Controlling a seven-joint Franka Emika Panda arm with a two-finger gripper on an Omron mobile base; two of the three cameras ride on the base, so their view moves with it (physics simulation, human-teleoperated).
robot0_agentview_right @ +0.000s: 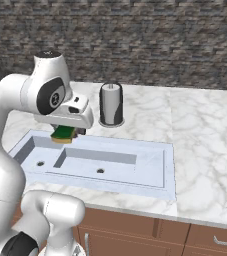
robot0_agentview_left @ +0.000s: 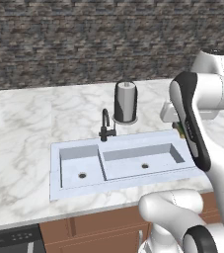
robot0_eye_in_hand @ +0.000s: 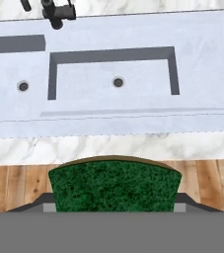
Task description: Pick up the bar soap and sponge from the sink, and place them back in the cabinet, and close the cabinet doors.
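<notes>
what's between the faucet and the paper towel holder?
Nothing: bare marble counter lies between the black faucet and the paper towel holder, seen in the left base view. The gripper holds the sponge off to the side.

A white marble countertop [robot0_agentview_left: 19, 128] runs below a dark stone wall. Set into it is a pale grey double-basin sink [robot0_agentview_left: 118, 163], each basin with a round drain. A black curved faucet [robot0_agentview_left: 105, 126] stands at the sink's back rim. Just behind the faucet, a dark paper towel holder [robot0_agentview_left: 126, 102] stands upright.
</notes>
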